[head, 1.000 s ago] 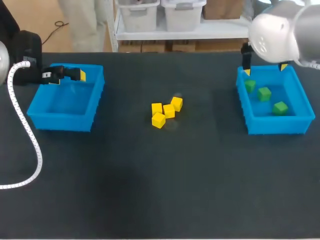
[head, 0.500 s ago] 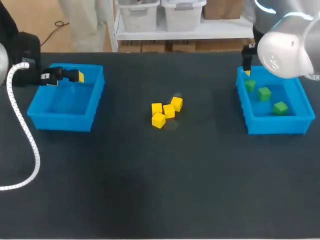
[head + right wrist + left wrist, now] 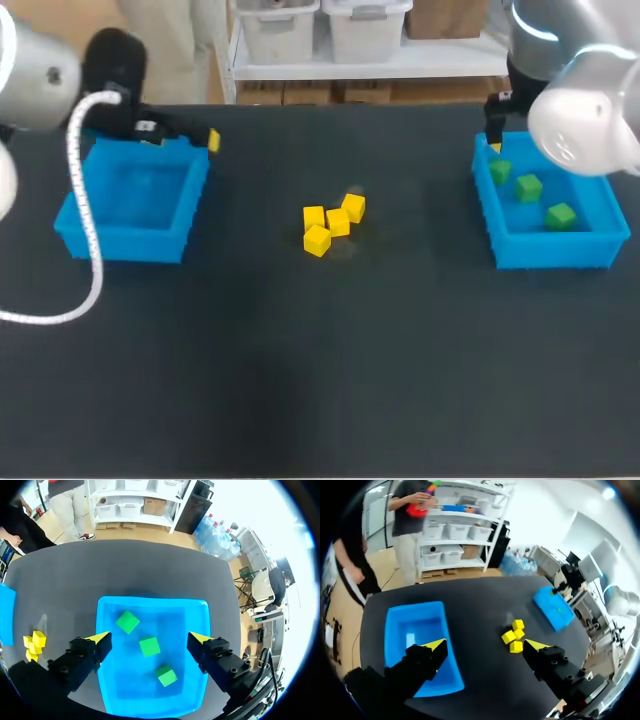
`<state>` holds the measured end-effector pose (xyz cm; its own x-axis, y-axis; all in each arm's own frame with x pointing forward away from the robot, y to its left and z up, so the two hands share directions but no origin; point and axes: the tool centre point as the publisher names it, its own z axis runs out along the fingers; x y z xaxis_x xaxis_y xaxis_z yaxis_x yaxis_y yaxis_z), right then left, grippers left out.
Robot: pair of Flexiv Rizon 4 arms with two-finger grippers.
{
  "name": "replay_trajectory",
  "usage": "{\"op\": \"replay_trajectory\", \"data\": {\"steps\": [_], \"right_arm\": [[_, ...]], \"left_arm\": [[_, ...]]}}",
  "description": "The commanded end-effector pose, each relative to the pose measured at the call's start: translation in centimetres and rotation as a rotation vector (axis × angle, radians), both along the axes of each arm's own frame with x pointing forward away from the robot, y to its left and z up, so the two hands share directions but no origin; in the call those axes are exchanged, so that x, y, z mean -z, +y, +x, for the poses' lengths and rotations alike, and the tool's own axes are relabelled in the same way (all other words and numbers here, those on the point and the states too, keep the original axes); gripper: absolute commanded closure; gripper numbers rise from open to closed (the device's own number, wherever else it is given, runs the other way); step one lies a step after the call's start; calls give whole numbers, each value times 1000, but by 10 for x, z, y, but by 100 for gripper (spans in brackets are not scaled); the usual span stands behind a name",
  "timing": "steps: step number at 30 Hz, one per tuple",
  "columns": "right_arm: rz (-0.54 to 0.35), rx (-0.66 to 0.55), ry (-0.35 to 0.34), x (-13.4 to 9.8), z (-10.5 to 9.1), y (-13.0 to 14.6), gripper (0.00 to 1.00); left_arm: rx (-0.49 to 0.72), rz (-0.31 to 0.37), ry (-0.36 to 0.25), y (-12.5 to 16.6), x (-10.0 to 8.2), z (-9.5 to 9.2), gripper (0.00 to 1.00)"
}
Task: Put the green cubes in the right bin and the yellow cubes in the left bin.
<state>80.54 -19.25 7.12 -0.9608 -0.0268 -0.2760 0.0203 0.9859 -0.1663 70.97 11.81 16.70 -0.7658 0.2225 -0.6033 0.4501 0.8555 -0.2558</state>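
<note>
Grippers both stand wide open and empty, the left gripper [image 3: 486, 645] hanging by the far corner of the left bin [image 3: 120, 243], the right gripper [image 3: 149, 637] above the right bin [image 3: 550, 250] where three green cubes [image 3: 529, 187] lie, while four yellow cubes [image 3: 338, 222] cluster mid-table, between the bins.

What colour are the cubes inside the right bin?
Green. The cubes show best in the right wrist view.
</note>
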Motion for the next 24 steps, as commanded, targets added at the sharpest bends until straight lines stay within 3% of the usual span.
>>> {"op": "replay_trajectory", "data": {"steps": [1,13,24], "right_arm": [[0,-1,-17,0,-4,-1,0],[0,-1,-17,0,-4,-1,0],[0,-1,-17,0,-4,-1,0]], "left_arm": [[21,130,100,-34,15,15,0],[119,229,150,-84,55,17,0],[162,259,180,-100,80,15,0]]}}
